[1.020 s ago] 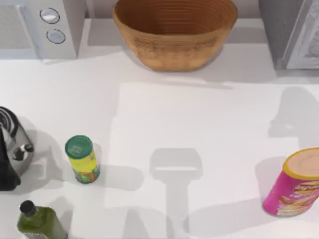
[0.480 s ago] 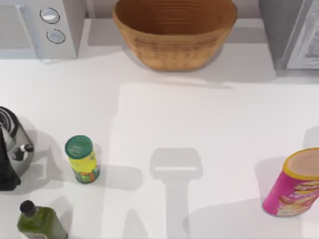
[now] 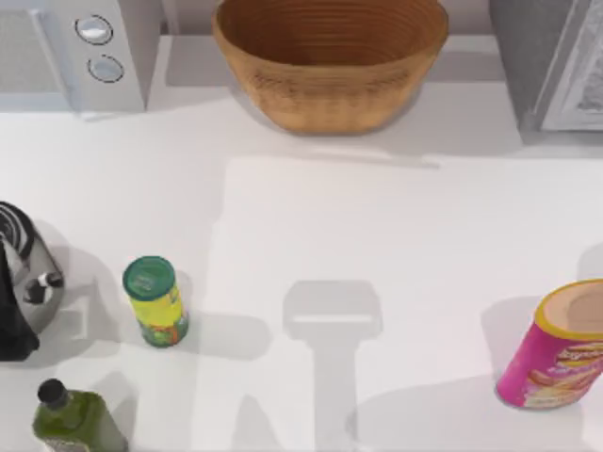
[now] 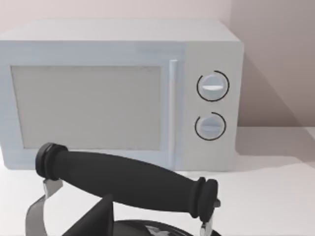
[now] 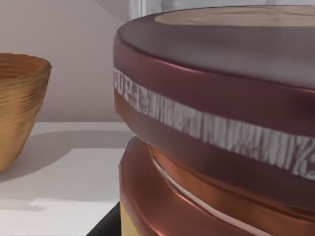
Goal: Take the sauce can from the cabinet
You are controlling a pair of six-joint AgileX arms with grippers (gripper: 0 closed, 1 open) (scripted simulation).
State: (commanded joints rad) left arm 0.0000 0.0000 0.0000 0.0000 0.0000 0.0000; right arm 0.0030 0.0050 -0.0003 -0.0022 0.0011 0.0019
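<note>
where visible, sauce can [image 5: 221, 123] close

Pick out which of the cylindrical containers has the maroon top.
The sauce can, close up in the right wrist view, has a dark maroon top. The small yellow can has a green lid; the pink canister has a tan one.

White table [image 3: 311, 217] spans scene, soft grey shadows across it (light from above). Pale pinkish wall [image 4: 266, 54] behind. White microwave [image 4: 123, 93] with two round knobs at table's back left corner. Woven wooden bowl [image 3: 330, 61] at back centre. Black-handled kettle [image 3: 19, 282] at left edge, green bottle [image 3: 71, 419] below it.
</note>
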